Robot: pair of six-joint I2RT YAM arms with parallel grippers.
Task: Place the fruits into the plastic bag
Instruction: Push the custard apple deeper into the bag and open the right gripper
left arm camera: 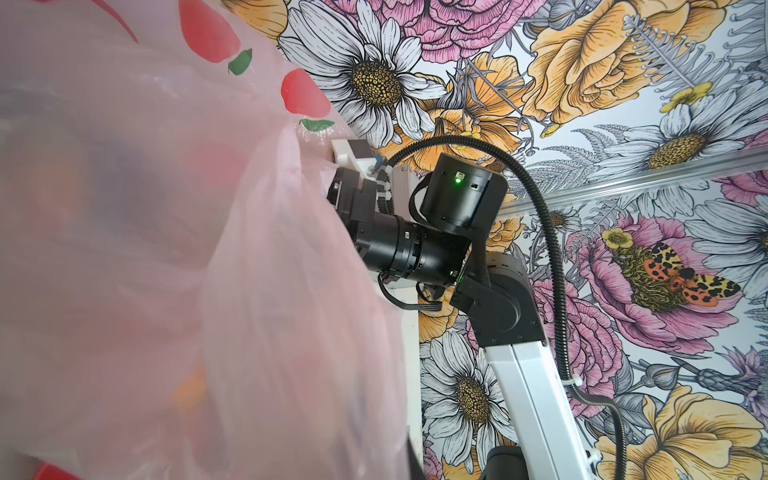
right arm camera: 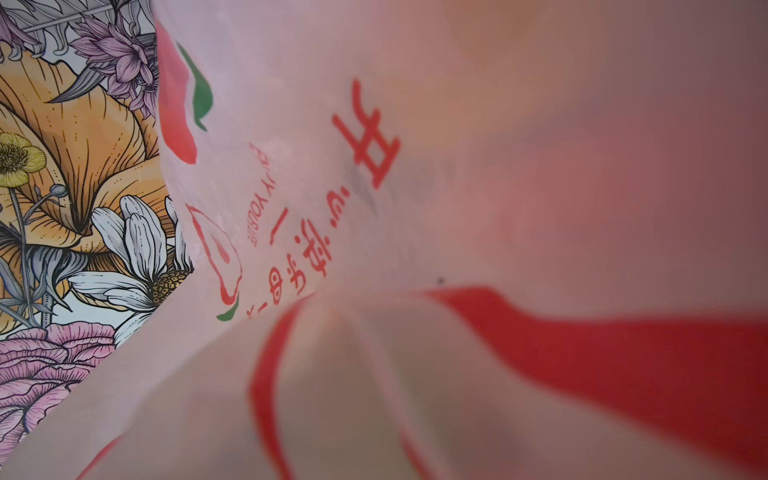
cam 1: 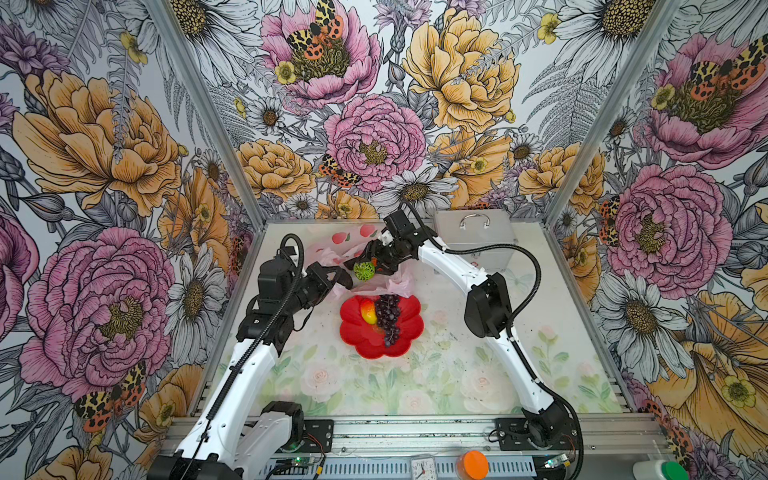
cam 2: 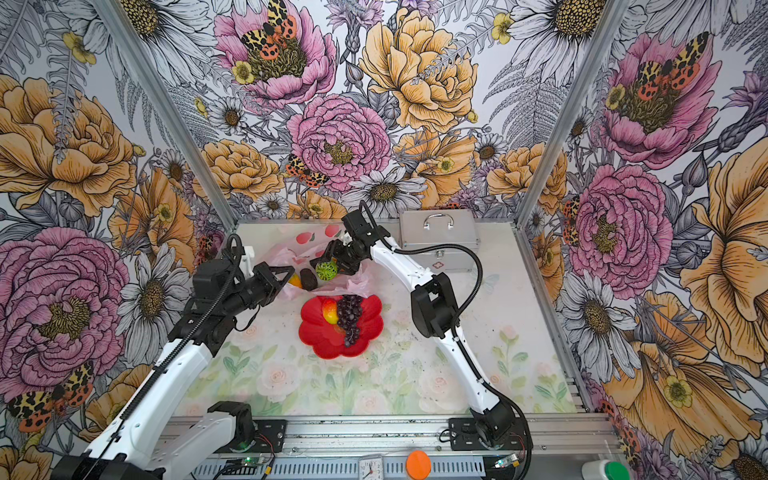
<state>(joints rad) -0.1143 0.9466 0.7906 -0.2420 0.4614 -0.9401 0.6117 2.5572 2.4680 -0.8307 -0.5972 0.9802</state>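
Note:
The pale-pink plastic bag [cam 1: 332,251] [cam 2: 291,253] lies at the back of the table with its mouth held up. My left gripper [cam 1: 347,281] [cam 2: 286,275] is shut on the bag's near edge. My right gripper [cam 1: 368,266] [cam 2: 330,266] reaches over the mouth, open beside the bumpy green ball [cam 1: 364,271] [cam 2: 326,270]. A blackish fruit [cam 2: 308,279] and an orange one [cam 2: 296,281] lie inside the bag. On the red plate [cam 1: 361,349] [cam 2: 320,345] lie the grape bunch [cam 1: 388,316] [cam 2: 349,316] and a yellow-red fruit [cam 1: 368,311] [cam 2: 330,311]. Bag film [left arm camera: 166,249] [right arm camera: 374,208] hides the jaws in both wrist views.
A silver metal case [cam 1: 473,237] [cam 2: 438,237] stands at the back right, close behind my right arm [left arm camera: 415,249]. Floral walls close in the table on three sides. A small clock [cam 1: 423,467] and an orange cap [cam 1: 473,464] sit on the front rail.

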